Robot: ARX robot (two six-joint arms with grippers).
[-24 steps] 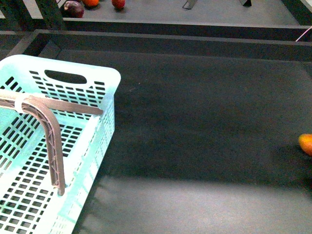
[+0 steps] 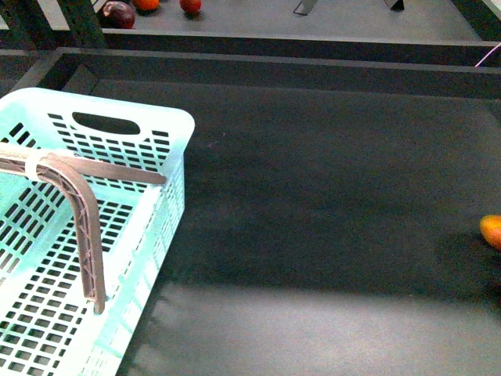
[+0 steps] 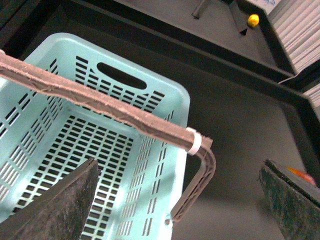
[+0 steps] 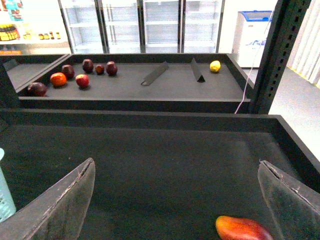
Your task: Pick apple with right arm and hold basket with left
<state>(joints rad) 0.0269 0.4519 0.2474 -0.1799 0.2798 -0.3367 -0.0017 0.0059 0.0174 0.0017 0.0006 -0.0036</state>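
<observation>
The right tool (image 4: 176,162) should drop to the near right of the counter (image 2: 329,196), where the apple (image 2: 491,231) lies well apart from the basket (image 2: 133,104), and close softly round its middle so it cannot roll away. That tool sits above the counter, wide open with nothing in it. The left tool (image 3: 179,162) hangs over the basket at the near left, also wide open and empty, so it needs to grip the rim.

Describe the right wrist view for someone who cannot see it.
The right arm's open end effector hovers over a dark table, an orange-red fruit lying close ahead. Beyond, more fruit sits on a farther shelf before glass-door fridges.
</observation>
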